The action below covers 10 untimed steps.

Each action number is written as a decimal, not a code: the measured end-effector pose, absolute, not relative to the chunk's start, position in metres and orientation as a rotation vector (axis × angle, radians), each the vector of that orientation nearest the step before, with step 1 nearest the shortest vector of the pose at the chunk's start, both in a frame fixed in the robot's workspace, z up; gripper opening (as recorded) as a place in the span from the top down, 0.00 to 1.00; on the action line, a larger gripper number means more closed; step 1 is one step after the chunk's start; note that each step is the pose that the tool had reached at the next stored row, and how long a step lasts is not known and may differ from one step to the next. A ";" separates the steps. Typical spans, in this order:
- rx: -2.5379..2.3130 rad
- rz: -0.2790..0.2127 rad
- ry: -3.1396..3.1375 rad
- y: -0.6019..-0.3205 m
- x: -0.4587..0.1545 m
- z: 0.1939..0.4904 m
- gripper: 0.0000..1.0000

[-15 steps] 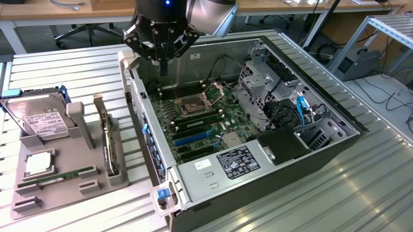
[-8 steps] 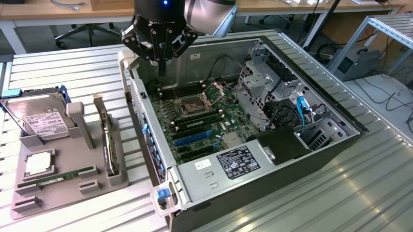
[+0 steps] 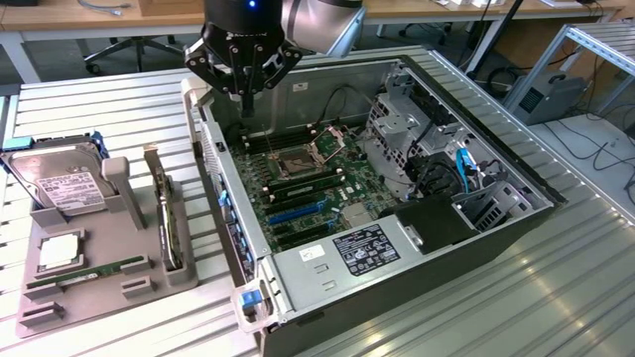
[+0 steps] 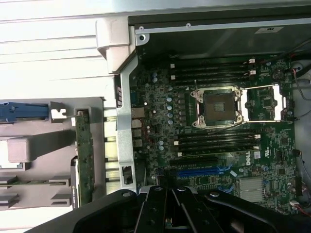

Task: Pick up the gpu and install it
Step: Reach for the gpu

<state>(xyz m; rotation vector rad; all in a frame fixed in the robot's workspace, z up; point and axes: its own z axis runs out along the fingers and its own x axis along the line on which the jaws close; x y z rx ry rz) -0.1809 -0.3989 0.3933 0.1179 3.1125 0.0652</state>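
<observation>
The gpu (image 3: 165,216) stands on edge in a slot of the grey holder (image 3: 94,301), at the exterior view's left of the open computer case (image 3: 397,253). It appears edge-on as a thin greenish-brown card (image 4: 85,160) in the wrist view. My gripper (image 3: 247,104) hangs shut and empty over the far corner of the case, above the motherboard (image 3: 317,190) and apart from the gpu. The wrist view looks down past the gripper (image 4: 167,199) at the empty CPU socket (image 4: 216,107) and a blue expansion slot (image 4: 204,171).
The holder also carries a hard drive (image 3: 59,182), a CPU chip (image 3: 59,253) and a green RAM stick (image 3: 85,271). Drive cages and cables (image 3: 436,163) fill the case's right side in the exterior view. Everything rests on a slatted metal table (image 3: 555,297).
</observation>
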 end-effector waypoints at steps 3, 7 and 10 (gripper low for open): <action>0.118 0.065 3.112 -0.399 -0.182 0.393 0.89; 0.118 0.065 3.113 -0.399 -0.183 0.393 0.89; 0.118 0.065 3.113 -0.399 -0.184 0.393 0.89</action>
